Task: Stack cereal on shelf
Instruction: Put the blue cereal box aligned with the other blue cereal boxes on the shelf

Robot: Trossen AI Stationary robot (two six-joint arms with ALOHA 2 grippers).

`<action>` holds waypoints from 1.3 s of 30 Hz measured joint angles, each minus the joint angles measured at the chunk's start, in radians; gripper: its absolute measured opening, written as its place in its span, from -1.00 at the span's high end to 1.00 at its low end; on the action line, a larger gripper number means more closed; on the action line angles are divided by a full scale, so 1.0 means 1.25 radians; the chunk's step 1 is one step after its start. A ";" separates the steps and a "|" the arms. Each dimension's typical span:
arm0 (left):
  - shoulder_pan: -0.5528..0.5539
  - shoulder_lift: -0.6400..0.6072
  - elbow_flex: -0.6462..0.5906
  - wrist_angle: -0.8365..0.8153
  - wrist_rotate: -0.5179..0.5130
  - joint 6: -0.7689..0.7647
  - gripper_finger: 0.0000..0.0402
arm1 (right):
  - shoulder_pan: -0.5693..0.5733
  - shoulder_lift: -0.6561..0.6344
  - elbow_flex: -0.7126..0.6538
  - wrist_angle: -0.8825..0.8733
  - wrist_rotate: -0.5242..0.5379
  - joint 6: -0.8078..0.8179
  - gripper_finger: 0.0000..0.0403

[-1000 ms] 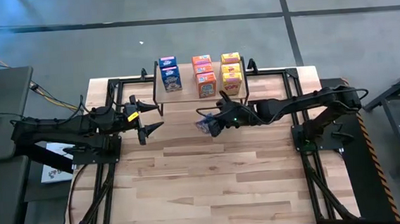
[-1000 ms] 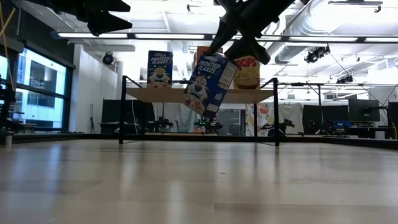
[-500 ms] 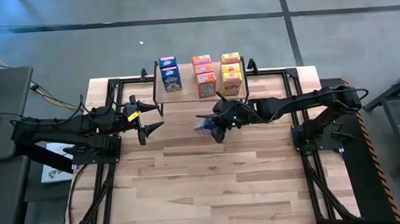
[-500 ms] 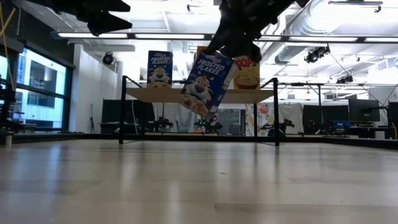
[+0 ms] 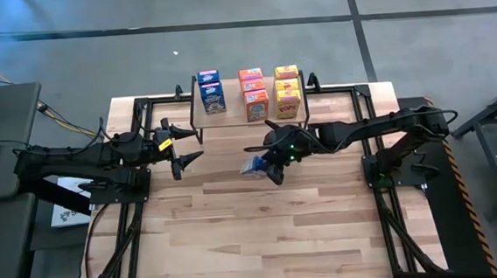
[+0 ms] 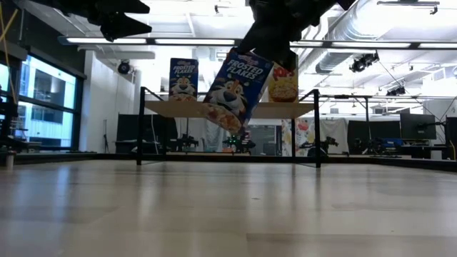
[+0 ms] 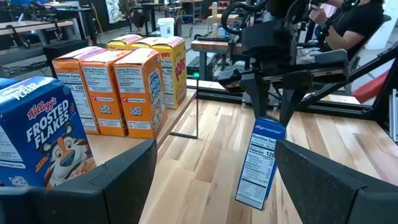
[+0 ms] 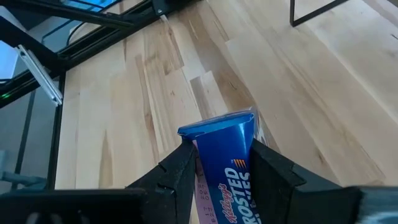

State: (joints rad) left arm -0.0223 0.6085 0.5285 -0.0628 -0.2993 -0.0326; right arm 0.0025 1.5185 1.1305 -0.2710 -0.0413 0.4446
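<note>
Hanging blue cereal box [image 6: 234, 87] above table [image 6: 228, 207]

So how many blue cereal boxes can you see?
3 blue boxes: two on the shelf's left end, one behind the other; one tilted above the table, in the right gripper's jaws.

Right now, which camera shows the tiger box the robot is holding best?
The low view: the held blue cardboard Frosted Flakes box shows its whole tilted front. The left wrist view shows its narrow nutrition side, the right wrist view its top between the right gripper, the high view a sliver.
</note>
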 joint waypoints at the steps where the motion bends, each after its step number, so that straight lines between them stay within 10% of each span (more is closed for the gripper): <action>1: 0.000 0.000 0.000 0.000 0.000 0.000 -0.58 | 0.002 0.000 0.000 0.000 0.000 0.000 0.41; 18: 0.000 0.018 0.000 0.040 0.074 -0.050 -0.58 | 0.004 0.000 0.000 0.099 -0.077 -0.056 0.41; 39: 0.000 0.363 0.000 0.293 0.202 -0.098 -0.58 | 0.003 -0.001 0.000 0.116 -0.079 -0.118 0.41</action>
State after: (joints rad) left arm -0.0227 1.0628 0.5285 0.3040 -0.0472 -0.1556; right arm 0.0063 1.5177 1.1305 -0.1258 -0.1405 0.2970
